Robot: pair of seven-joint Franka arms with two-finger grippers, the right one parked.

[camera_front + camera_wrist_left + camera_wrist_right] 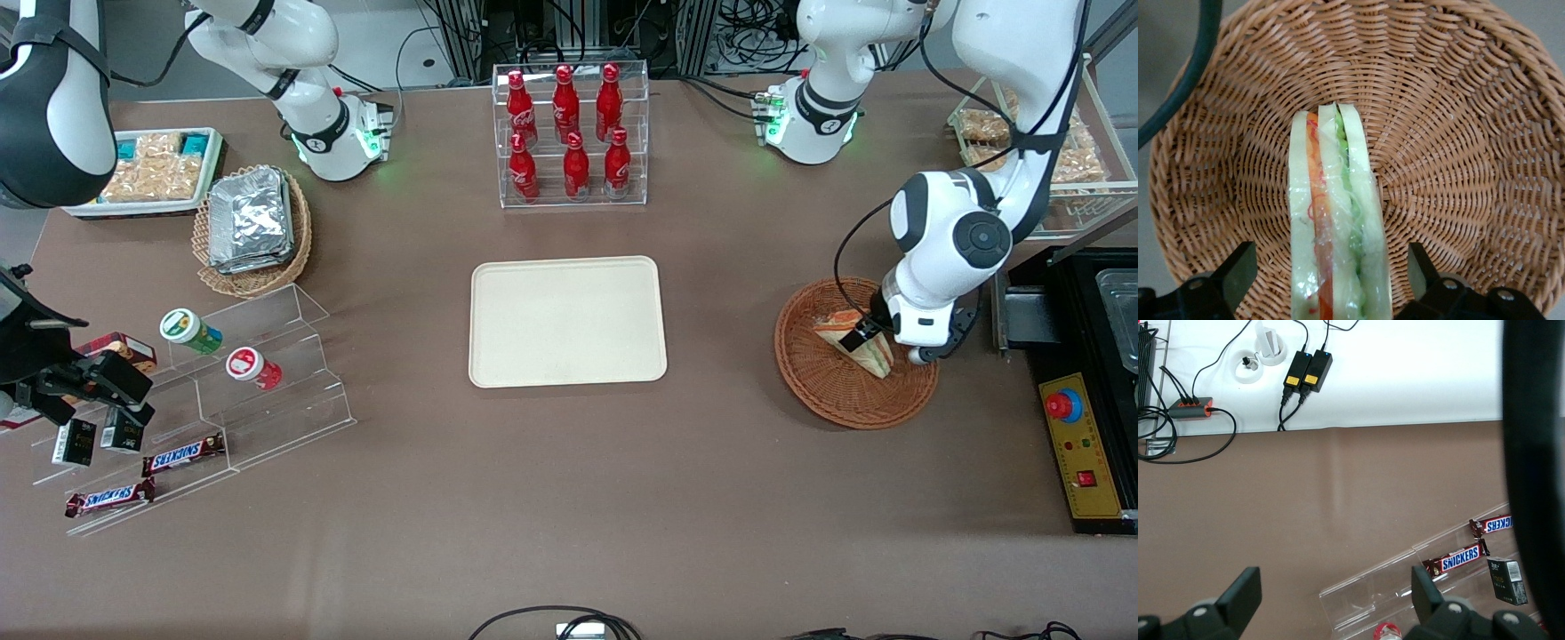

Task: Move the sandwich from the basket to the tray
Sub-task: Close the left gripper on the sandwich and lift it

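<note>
The sandwich, a plastic-wrapped wedge of white bread with red, orange and green filling, lies in the round reddish-brown wicker basket toward the working arm's end of the table. My left gripper is down in the basket, right at the sandwich. In the left wrist view the gripper is open: its two dark fingers stand on either side of the sandwich, each with a gap to it, above the basket's weave. The cream-beige tray lies at the table's middle with nothing on it.
A clear rack of red bottles stands farther from the front camera than the tray. A black control box with a red button lies beside the basket. A tan basket of foil packets and acrylic steps with Snickers bars lie toward the parked arm's end.
</note>
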